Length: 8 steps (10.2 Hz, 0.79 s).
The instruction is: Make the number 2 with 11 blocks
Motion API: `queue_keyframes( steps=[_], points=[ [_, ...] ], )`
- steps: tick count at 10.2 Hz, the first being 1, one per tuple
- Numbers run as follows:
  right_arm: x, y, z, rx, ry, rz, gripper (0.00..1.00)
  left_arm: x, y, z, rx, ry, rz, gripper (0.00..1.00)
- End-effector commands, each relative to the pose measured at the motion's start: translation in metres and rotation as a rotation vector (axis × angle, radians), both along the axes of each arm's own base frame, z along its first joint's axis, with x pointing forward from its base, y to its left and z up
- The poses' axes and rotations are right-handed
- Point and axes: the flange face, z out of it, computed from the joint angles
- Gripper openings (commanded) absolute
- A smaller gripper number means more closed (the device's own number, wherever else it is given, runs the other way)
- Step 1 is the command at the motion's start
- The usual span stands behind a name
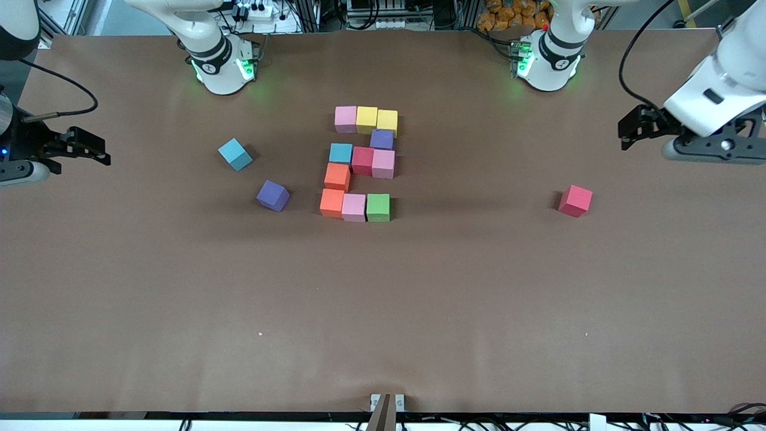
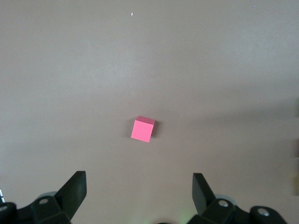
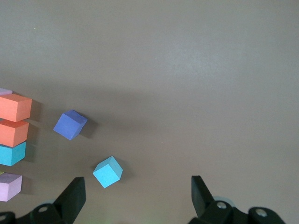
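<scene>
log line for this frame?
digit 2: formed, eleven cubes | spare cubes: cyan, purple, red | left gripper: open over red | right gripper: open, empty

Left pincer (image 2: pixel 139 193) open, raised at table's end, right pincer (image 3: pixel 138 193) open, raised likewise

In the right wrist view the picture's edge cuts through the number 2 (image 3: pixel 13 135): only two orange blocks, a cyan one and slivers of pink show. In the front view the right gripper (image 1: pixel 90 149) is partly cropped beside the table's (image 1: pixel 383 299) edge, and both arms' upper links run out of frame.
</scene>
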Motion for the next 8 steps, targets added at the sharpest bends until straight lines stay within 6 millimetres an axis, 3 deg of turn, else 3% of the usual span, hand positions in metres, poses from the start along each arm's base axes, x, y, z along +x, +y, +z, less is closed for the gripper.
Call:
queue_keyframes(
  steps=[1,8],
  points=[
    [0.0002,0.0005,0.0011,0.005,-0.004,0.011,1.0,-0.0078,0.0016,0.0196,-0.058,0.004,-0.013,1.0],
    [-0.0005,0.0017,0.0051,0.002,-0.012,-0.055,1.0,-0.0055,-0.0055,0.0198,-0.098,0.001,-0.012,1.0]
  ],
)
